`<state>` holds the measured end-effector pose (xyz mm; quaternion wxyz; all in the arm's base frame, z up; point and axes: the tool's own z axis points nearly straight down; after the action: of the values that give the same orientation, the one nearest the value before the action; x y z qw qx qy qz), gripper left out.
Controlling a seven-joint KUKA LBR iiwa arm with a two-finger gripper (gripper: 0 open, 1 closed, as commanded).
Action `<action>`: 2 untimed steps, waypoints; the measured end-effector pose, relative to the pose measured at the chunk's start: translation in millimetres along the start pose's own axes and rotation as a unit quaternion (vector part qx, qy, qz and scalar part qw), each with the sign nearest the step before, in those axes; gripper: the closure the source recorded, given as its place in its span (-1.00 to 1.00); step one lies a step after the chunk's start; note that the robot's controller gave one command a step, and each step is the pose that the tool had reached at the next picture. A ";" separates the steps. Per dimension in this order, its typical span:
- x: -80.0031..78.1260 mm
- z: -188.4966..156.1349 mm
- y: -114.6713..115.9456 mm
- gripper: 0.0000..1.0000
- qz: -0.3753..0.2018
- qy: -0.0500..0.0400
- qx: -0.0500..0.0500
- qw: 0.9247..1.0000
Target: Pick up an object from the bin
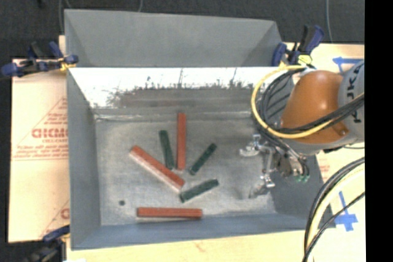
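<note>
Camera view has the gripper sitting over bare grey floor at the right end of the bin, tucked under the arm's orange cover and its looped cables. We honestly can't tell from this angle whether it's wide or narrow.

The closest thing to it is a dark green stick, lying near it on its view-left side but not touching it. A second green stick lies tilted a bit farther out, toward the back wall.

Farther still from the gripper we've got:
- an upright red stick
- a third green stick just beside that red one
- a long pinkish-red stick lying diagonally
- another red stick along the near wall
</note>
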<state>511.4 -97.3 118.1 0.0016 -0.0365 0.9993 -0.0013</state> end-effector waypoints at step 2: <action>-23.9 39.7 59.5 -1.00 -0.077 -0.015 0.002 0.997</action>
<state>531.1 -36.3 78.3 0.0162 -0.1137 0.9934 -0.0026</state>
